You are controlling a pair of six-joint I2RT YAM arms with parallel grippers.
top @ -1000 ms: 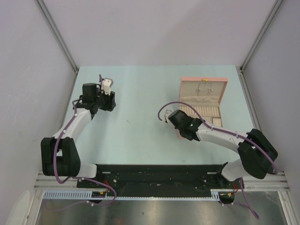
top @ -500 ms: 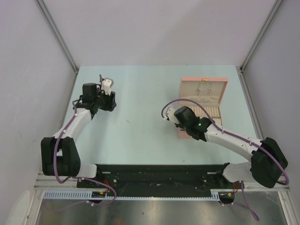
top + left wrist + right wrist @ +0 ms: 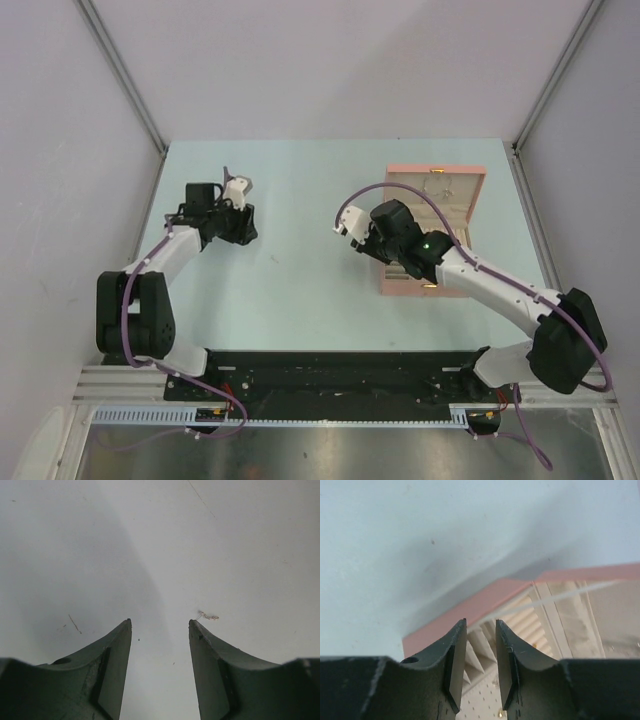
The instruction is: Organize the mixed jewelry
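A tiny pale metallic piece of jewelry (image 3: 208, 615) lies on the table just past the tip of my left gripper's right finger. My left gripper (image 3: 160, 622) is open above bare table with nothing between its fingers; from above it (image 3: 243, 228) sits at the table's left. A speck of jewelry (image 3: 272, 260) lies a little to its right. My right gripper (image 3: 481, 621) is open a narrow way, empty, over the ring rolls at the left side of the open pink box (image 3: 485, 602). A small gold piece (image 3: 500, 712) rests on the box's perforated cream panel.
The pink box (image 3: 478, 205) lies open at the right, its lid back with small pieces hung inside. The right arm crosses over the box's near half. Grey walls close in the table on the left, the back and the right.
My right gripper has moved up and slightly left, at the left side of the box, and its jaws have spread a little. The left gripper has shifted slightly right.
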